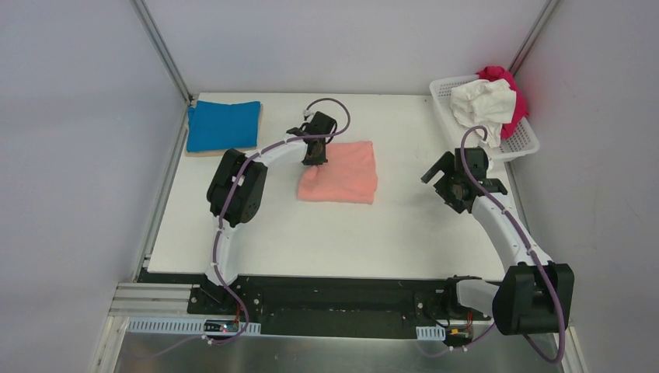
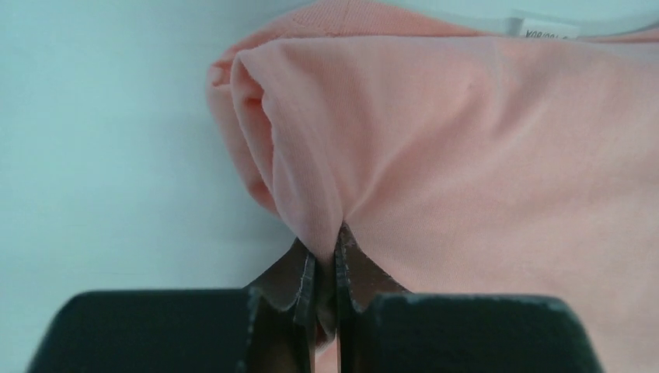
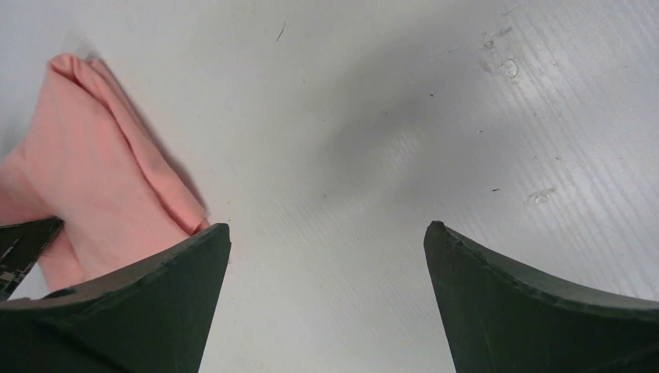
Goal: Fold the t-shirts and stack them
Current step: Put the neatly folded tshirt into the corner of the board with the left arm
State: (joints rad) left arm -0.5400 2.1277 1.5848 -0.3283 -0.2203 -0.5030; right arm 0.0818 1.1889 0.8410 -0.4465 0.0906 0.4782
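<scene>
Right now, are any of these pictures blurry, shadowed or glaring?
Top view: even soft light, sharp, no glare on the table. Left wrist view: the pink shirt sharp, its label at the top edge blurred. Right wrist view: a broad soft shadow on the table, the open right gripper dark at the bottom.

We see a salmon-pink t-shirt [image 1: 342, 176], a bright blue t-shirt [image 1: 224, 124], a white t-shirt [image 1: 483, 104] and a magenta t-shirt [image 1: 499, 77].

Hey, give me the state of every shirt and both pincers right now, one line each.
salmon-pink t-shirt: folded, edge pinched by left pincer.
blue t-shirt: folded, on the tan board.
white t-shirt: crumpled in the basket.
magenta t-shirt: crumpled in the basket.
left pincer: shut on salmon-pink t-shirt.
right pincer: open, empty.
</scene>
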